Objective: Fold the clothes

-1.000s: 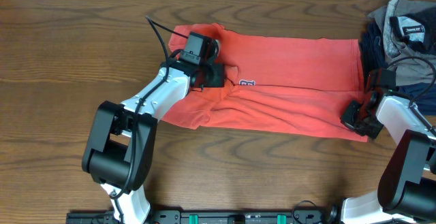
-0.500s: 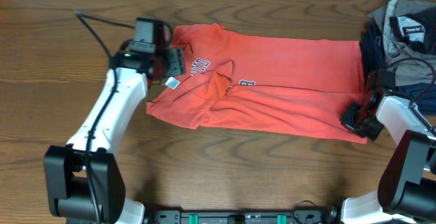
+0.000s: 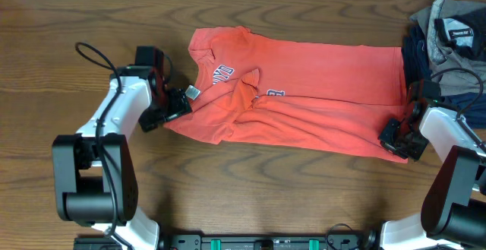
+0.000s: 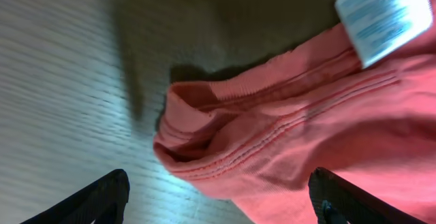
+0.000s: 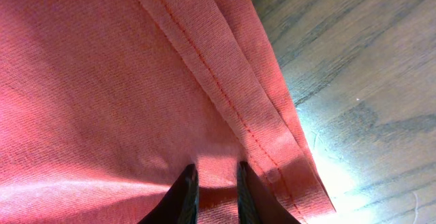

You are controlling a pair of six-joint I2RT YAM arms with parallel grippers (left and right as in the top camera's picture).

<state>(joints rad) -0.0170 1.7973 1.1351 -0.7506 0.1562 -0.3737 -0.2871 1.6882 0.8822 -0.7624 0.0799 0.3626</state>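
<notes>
While the coral-red T-shirt [image 3: 319, 90] lies sideways across the table [image 3: 76, 22], neck end to the left and hem to the right, the step in hand looks like taking both ends so the wrinkled middle can be pulled flat before any fold. The left gripper [image 3: 181, 103] sits at the shirt's left edge with its jaws spread wide and nothing held. In its wrist view the bunched sleeve cuff [image 4: 204, 135] lies between the fingers, with the white care label [image 4: 385, 16] just beyond. To do this well, it should push forward until the cuff's stitched edge is fully inside the jaws, then close on the doubled cloth and not on the label. The right gripper [image 3: 396, 137] is at the near corner of the hem [image 5: 231, 94], jaws almost together and still slightly parted over the fabric just inside the seam. It is best used as an anchor, kept low and clear of the pile of grey and navy garments [image 3: 448, 30] beside it.
</notes>
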